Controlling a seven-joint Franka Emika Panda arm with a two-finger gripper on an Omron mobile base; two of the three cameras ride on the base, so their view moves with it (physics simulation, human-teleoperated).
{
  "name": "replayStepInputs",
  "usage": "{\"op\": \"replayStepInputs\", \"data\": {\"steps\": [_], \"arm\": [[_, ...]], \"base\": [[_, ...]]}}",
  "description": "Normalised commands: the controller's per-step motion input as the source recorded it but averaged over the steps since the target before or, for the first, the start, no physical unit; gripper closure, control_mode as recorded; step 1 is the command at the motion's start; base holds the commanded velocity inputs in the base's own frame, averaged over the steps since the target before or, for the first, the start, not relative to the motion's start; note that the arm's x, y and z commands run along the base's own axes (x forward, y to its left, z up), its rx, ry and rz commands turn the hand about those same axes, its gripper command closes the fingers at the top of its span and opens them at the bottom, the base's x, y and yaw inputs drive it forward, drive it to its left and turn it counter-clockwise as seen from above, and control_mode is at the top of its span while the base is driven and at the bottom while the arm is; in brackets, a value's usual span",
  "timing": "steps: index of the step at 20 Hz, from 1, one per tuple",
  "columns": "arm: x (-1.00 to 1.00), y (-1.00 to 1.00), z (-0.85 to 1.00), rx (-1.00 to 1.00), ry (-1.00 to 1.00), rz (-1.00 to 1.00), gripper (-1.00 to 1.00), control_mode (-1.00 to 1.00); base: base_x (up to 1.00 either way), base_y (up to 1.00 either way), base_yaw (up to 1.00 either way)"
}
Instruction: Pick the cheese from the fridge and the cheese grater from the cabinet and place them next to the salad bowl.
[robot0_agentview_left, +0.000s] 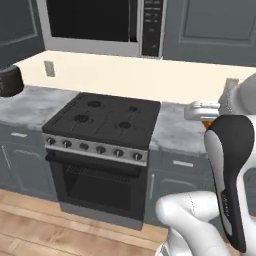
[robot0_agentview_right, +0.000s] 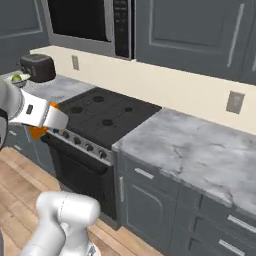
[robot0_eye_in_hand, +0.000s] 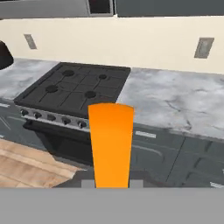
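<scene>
My gripper (robot0_eye_in_hand: 112, 183) is shut on the cheese (robot0_eye_in_hand: 110, 144), an orange wedge that stands up between the fingertips in the hand view. The hand hangs in the air in front of the counter, facing the stove. From the left base view the gripper (robot0_agentview_left: 201, 110) sits at the right edge with a bit of orange cheese (robot0_agentview_left: 207, 124) under it. From the right base view the gripper (robot0_agentview_right: 49, 118) is at the left, the cheese (robot0_agentview_right: 37, 132) poking out below. The salad bowl (robot0_agentview_right: 18, 78) with a round green fruit stands far left beside the toaster. The fridge and the cheese grater are out of view.
A black gas stove (robot0_agentview_left: 105, 117) with an oven below sits between marble counters (robot0_agentview_right: 200, 150). A microwave (robot0_agentview_left: 100, 22) hangs above it, flanked by closed dark grey wall cabinets (robot0_agentview_right: 190, 30). The dark toaster (robot0_agentview_right: 37, 67) stands on the left counter. Grey drawer fronts (robot0_agentview_right: 150, 175) run below.
</scene>
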Motion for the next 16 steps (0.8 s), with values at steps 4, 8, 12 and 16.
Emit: {"op": "replayStepInputs", "data": {"steps": [4, 8, 12, 16], "arm": [[0.00, 0.00, 0.00, 0.00, 0.00, 0.00, 1.00, 1.00], [0.00, 0.00, 0.00, 0.00, 0.00, 0.00, 1.00, 1.00], [0.00, 0.00, 0.00, 0.00, 0.00, 0.00, 1.00, 1.00], [0.00, 0.00, 0.00, 0.00, 0.00, 0.00, 1.00, 1.00]], "base": [[-0.11, 0.46, 0.93], [0.08, 0.65, 0.53], [0.86, 0.41, -0.05], [0.89, 0.94, -0.30]]}}
